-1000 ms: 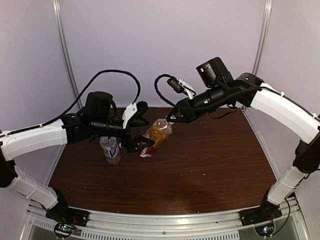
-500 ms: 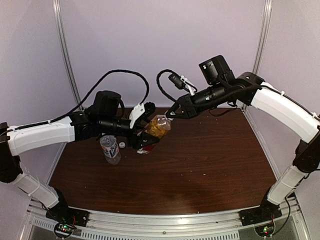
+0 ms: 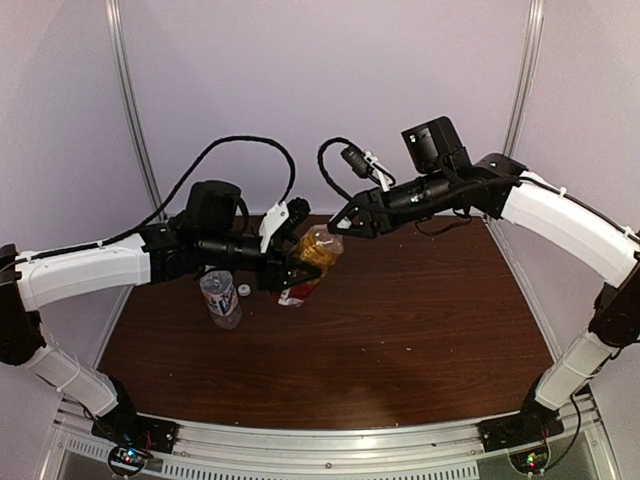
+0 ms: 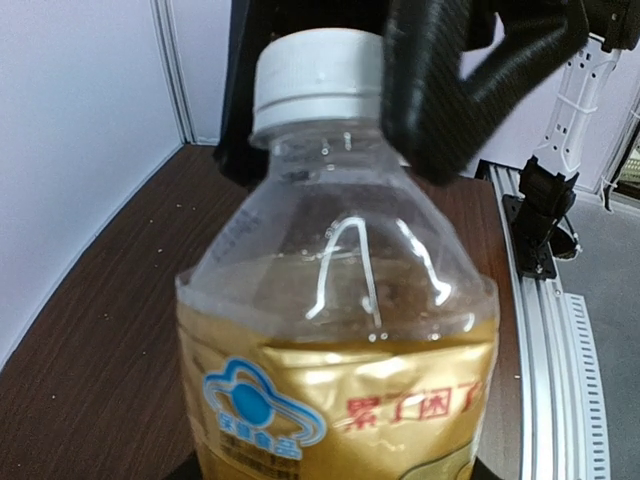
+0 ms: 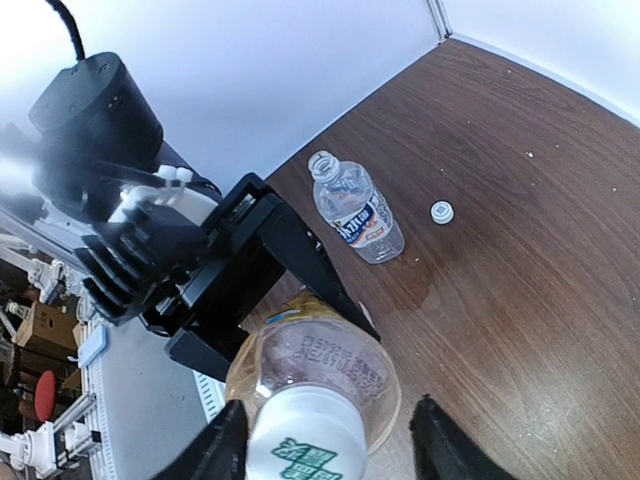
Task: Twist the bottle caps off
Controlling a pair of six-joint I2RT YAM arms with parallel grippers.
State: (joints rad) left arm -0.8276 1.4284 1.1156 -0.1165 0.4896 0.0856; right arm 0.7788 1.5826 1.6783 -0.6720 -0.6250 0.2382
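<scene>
The left end effector [image 3: 298, 270] is clenched on the body of the amber bottle [image 4: 340, 300], which it holds tilted just left of the centre of the top view, neck pointing to the upper right. The bottle's white cap [image 4: 318, 75] is on the neck. The right end effector [image 3: 337, 226] is released: in the right wrist view its 2 fingers [image 5: 445, 455] stand on either side of the cap at the bottom of the frame, with a visible gap on the right side, so it straddles the cap without gripping it.

To the left of the amber bottle in the top view, the clear bottle [image 5: 355, 215] stands upright on the dark wooden surface [image 3: 420, 320] with its neck open. Its loose cap [image 5: 441, 211] lies on the surface just beside it, to its right in both views, apart from the bottle and from both end effectors.
</scene>
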